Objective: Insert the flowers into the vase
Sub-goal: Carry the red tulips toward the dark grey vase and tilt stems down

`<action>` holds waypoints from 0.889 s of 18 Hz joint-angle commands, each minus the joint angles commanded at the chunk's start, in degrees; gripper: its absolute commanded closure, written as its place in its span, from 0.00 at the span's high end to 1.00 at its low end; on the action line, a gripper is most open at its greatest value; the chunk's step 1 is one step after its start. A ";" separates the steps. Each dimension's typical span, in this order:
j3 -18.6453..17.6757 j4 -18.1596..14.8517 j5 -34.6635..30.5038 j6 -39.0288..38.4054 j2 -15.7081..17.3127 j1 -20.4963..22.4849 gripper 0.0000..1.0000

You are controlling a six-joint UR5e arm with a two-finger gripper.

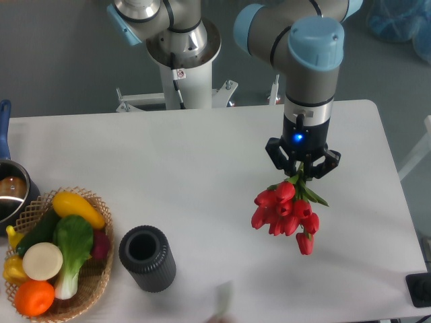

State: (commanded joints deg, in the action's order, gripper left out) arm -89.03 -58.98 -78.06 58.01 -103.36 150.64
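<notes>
One bunch of roughly ten red flowers (285, 212) is held by its stems in the closed gripper (302, 169), above the table's (202, 175) right side. One vase (147, 258) stands upright front-left, beside one basket (87, 296).

Red artificial tulips with green stems (285, 212); dark grey ribbed cylindrical vase with black mouth (147, 258); white table (168, 168); tan woven wicker basket (91, 289).

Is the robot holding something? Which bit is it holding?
Yes. The gripper holds the flowers by their green stems, with the red blooms hanging below it.
</notes>
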 joint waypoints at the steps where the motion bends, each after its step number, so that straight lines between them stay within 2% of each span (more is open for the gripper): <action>1: -0.26 1.05 1.49 -0.70 0.44 0.09 0.03; 4: -0.70 4.74 8.25 -5.35 1.67 0.26 0.03; 8: -0.53 10.10 20.46 -10.71 1.67 0.44 0.04; 10: 0.00 10.91 26.96 -11.78 1.67 1.14 0.03; 14: 0.62 11.34 31.28 -12.31 1.50 0.79 0.03; 16: 0.62 13.18 37.68 -12.39 1.32 0.97 0.04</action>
State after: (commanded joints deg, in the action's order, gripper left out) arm -88.42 -45.80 -40.38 45.62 -102.04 151.61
